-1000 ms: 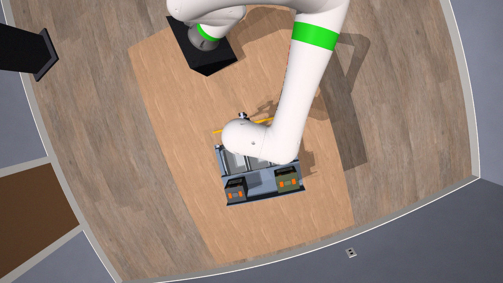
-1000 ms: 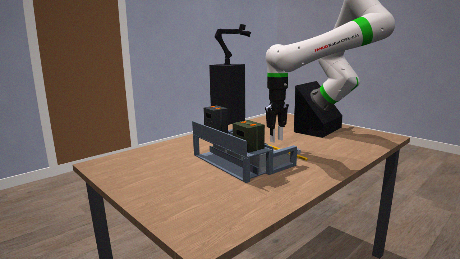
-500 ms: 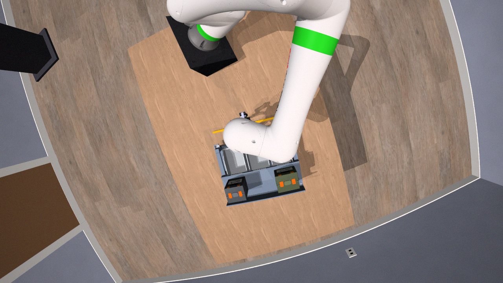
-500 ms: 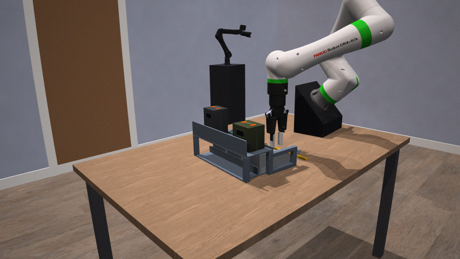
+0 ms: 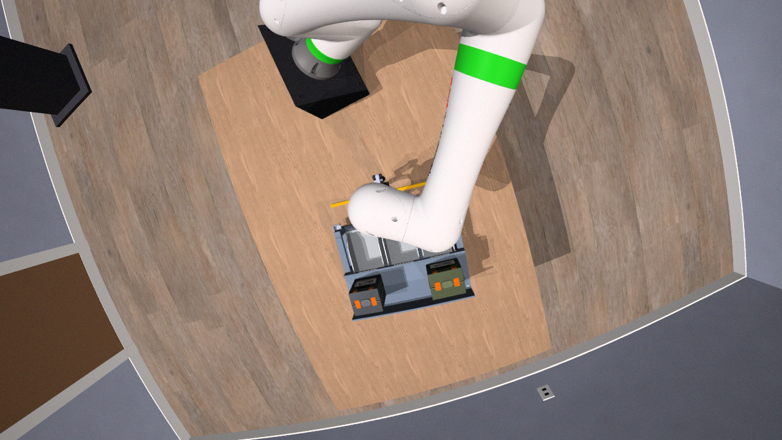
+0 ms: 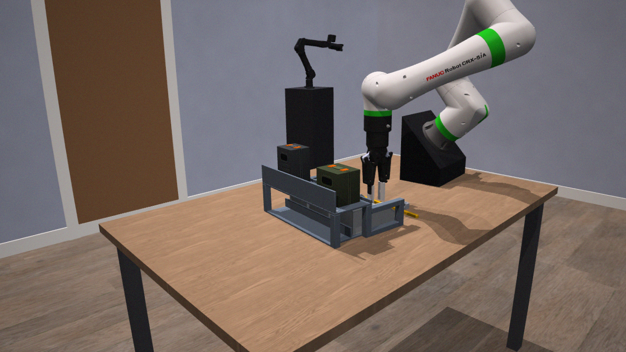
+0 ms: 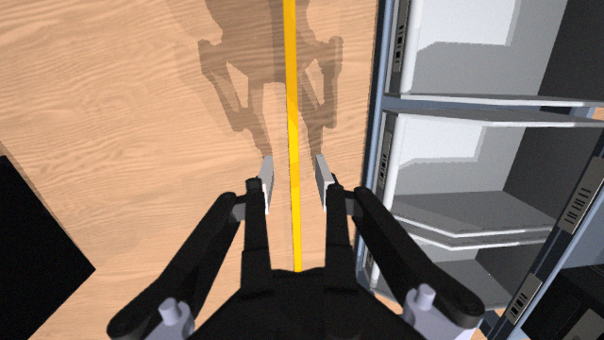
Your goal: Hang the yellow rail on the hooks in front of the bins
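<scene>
Yellow rail (image 7: 293,156) lies flat on the table (image 6: 262,280), just beside the front of the grey bin rack (image 6: 332,218) and parallel to it, not on any hook. Gripper (image 7: 293,181) is straight above it, part open, holding nothing; the rail runs down the gap between the fingers with daylight on both sides. Step in hand, as I read it: final descent to grasp. Doing it well: keep the rail centred in the gap, come down vertical so neither pad clips it, close only once the pads are level with the rail's sides. Grab near mid-length so it doesn't tip on lift; top view hides the rail's middle under the arm (image 5: 475,136), so I can't confirm where along it we are. Rack edge is close to one finger; don't drift that way. Hooks and end plates not identifiable here.
</scene>
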Controlling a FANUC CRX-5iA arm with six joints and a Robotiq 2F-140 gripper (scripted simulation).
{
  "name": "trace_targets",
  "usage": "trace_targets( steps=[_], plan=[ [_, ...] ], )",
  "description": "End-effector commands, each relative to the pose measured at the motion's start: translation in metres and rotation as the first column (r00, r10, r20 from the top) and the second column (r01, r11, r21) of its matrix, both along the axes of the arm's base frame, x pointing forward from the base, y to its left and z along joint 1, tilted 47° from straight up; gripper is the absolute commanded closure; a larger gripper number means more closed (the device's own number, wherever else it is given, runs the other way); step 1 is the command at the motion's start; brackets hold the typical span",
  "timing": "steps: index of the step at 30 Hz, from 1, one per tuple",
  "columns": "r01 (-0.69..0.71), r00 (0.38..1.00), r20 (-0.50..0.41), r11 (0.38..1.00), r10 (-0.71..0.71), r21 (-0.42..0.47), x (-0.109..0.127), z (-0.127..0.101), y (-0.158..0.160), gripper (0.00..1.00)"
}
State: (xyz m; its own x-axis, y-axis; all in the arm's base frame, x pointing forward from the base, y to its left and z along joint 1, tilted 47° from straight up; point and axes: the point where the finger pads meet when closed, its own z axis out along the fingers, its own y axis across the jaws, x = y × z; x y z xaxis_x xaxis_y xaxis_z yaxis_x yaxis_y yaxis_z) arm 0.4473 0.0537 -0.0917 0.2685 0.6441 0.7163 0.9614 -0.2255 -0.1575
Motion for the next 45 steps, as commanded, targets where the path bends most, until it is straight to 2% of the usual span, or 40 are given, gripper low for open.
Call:
trace_targets(
  steps=[1, 19, 20, 45],
  plan=[
    [0.0, 1.0, 0.0, 1.0, 0.0, 0.0, 0.0001, 0.0, -0.0003, 0.7],
    [0.0, 1.0, 0.0, 1.0, 0.0, 0.0, 0.0003, -0.002, 0.0019, 0.7],
    [0.0, 1.0, 0.0, 1.0, 0.0, 0.0, 0.0003, -0.002, 0.0019, 1.0],
    [0.0, 1.0, 0.0, 1.0, 0.0, 0.0, 0.0003, -0.002, 0.0019, 1.0]
  ],
)
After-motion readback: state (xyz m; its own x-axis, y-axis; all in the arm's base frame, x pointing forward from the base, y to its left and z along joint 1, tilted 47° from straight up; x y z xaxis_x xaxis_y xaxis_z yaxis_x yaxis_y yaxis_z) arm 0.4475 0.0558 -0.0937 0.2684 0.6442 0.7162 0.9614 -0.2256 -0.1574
